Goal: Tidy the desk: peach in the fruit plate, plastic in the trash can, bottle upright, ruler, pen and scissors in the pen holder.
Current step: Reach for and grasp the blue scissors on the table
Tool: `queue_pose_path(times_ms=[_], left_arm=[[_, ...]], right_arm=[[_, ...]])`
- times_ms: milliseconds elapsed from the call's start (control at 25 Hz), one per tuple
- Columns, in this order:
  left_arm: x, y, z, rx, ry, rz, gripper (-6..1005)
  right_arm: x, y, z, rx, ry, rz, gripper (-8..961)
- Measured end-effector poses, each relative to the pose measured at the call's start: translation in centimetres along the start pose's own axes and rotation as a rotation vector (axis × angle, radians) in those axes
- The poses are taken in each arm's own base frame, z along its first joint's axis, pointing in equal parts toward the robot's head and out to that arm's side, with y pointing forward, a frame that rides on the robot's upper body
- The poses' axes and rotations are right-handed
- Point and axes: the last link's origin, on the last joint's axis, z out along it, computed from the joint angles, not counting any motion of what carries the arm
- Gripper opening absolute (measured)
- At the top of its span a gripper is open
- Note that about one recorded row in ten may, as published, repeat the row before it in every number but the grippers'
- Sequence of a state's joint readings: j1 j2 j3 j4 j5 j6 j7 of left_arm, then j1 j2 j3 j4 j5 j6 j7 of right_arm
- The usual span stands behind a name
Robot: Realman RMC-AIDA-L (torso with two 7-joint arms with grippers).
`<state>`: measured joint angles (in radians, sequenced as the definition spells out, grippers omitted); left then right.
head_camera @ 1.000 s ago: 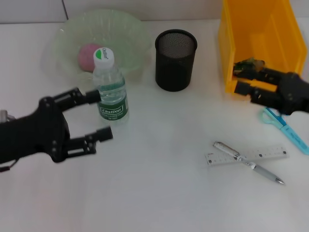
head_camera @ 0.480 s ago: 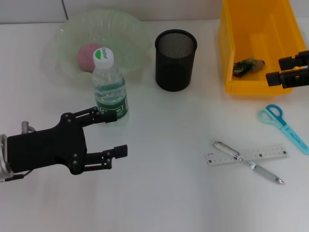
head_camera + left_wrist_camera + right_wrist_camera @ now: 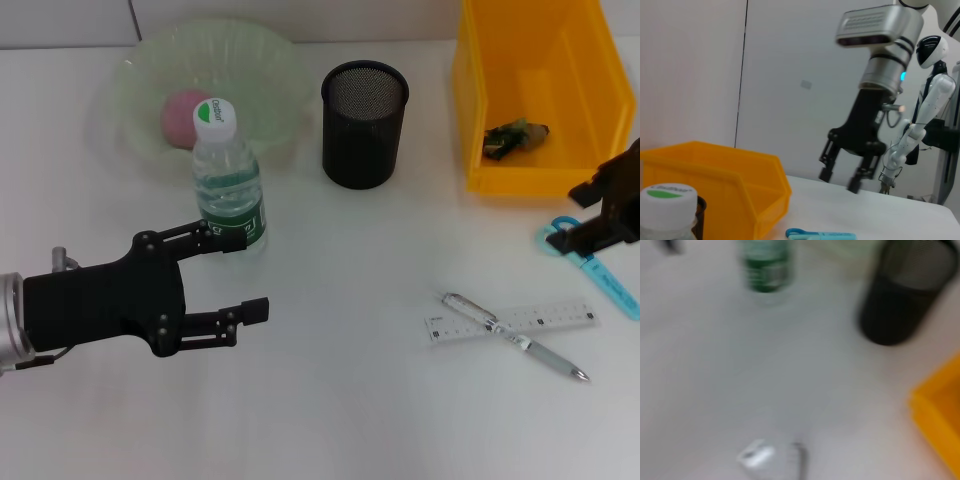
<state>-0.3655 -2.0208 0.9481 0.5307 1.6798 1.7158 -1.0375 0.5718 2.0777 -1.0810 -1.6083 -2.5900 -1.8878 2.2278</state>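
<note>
I note the bottle (image 3: 228, 178) upright near the plate (image 3: 265, 60), peach (image 3: 180, 115) inside it, plastic (image 3: 513, 135) in the bin (image 3: 530, 95). Left gripper (image 3: 245, 275), fingers spread, hangs beside the bottle; right gripper (image 3: 588, 210), also spread, sits above the scissors (image 3: 600, 272). Pen (image 3: 515, 336) lies crossed over ruler (image 3: 512, 321), outside the holder (image 3: 364, 124).

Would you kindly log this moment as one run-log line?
bottle upright | peach in plate | left pincer open, near bottle | right pincer open above scissors

peach (image 3: 183, 114) pink, in clear fruit plate (image 3: 270, 60) upper left | bottle (image 3: 228, 180) upright, green label, in front of plate | plastic (image 3: 513, 135) in yellow trash can (image 3: 480, 100) upper right | pen (image 3: 515, 337) crossing ruler (image 3: 552, 317) lower right | blue scissors (image 3: 600, 275) right edge | black mesh pen holder (image 3: 364, 124) top centre
</note>
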Motion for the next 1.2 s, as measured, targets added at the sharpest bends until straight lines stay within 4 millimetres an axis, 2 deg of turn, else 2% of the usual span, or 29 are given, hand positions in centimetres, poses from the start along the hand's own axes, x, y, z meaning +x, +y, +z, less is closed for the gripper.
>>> queue_pose_path(times_ms=[160,360,640,960,1200], left_arm=[[0.0,-0.1,0.0,0.007,-0.004,0.0,813],[0.0,-0.4,0.1,0.015,-0.01,0.003,813],[0.0,-0.7,0.4,0.02,-0.019,0.009,812],[0.2,-1.2,0.8,0.03,-0.027,0.019,812],[0.4,-1.2,1.4,0.01,-0.031,0.027,813]], right_arm=[[0.2,-1.6,0.7,0.139,0.073,0.167,651],[1.0,-1.8,1.9,0.197,0.153,0.277,648],[2.0,-1.6,3.0,0.194,0.175,0.359,645],[3.6,-2.5,5.4,0.183,0.183,0.416,605],[3.8,-2.8,6.3,0.179,0.189,0.405,566]])
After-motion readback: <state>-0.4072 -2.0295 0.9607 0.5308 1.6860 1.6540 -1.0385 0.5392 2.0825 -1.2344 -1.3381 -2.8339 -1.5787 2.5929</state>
